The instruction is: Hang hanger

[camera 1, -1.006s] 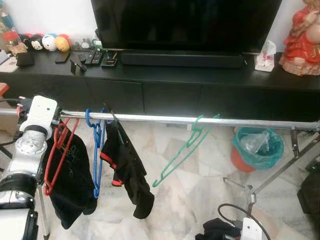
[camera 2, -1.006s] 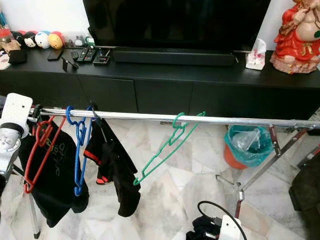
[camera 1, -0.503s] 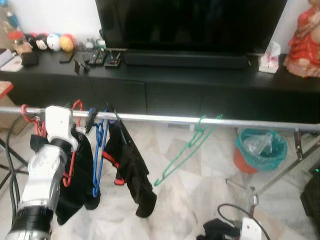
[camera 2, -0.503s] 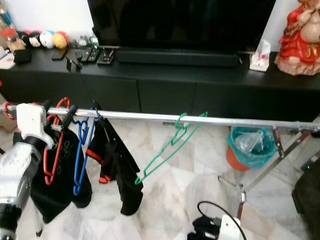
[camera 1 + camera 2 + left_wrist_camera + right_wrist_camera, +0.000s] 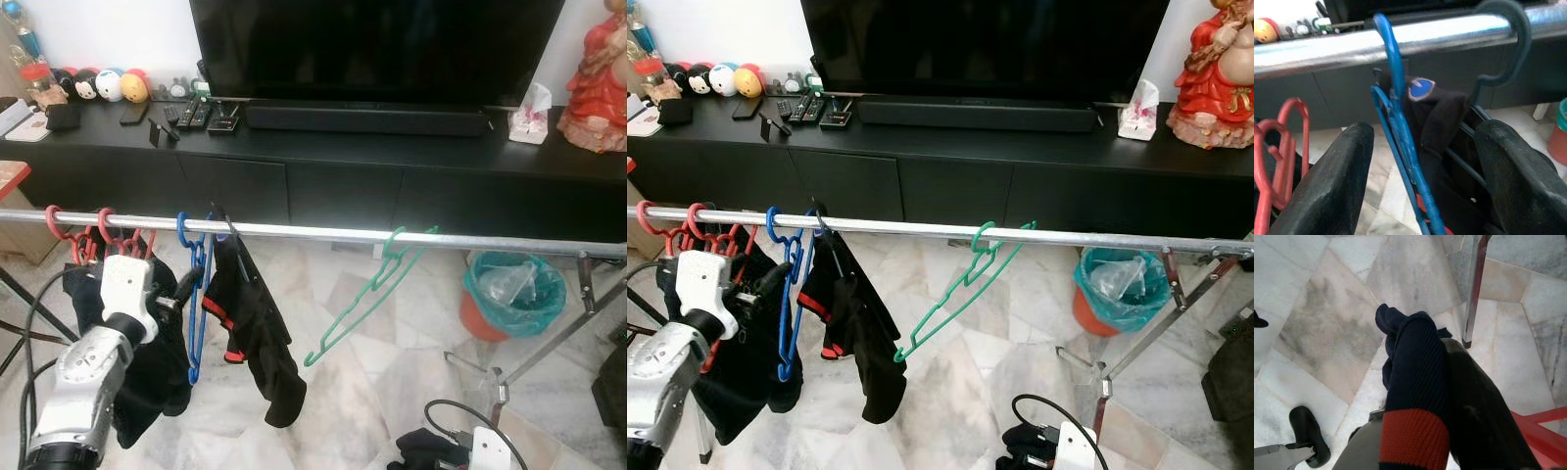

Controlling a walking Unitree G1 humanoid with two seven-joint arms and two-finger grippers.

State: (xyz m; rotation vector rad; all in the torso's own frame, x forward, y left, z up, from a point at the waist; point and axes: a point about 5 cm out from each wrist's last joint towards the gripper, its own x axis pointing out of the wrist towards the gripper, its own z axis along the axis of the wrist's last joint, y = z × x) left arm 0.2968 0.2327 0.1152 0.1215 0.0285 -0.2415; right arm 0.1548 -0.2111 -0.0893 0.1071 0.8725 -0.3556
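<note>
Chrome rail (image 5: 323,233); thin blue hanger (image 5: 1400,132) between parted left gripper (image 5: 1420,171) fingers (image 5: 1327,191).

- No text, brand, number or sign can be read in any view.
- A round blue badge (image 5: 1421,88) sits on the dark garment (image 5: 1440,122) just beyond the left gripper's (image 5: 1422,186) spread fingers; its mark is illegible.

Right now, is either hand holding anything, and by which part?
The left hand is open, straddling the blue hanger without gripping it. The right hand is shut on a dark sock, pinched around its middle.
</note>
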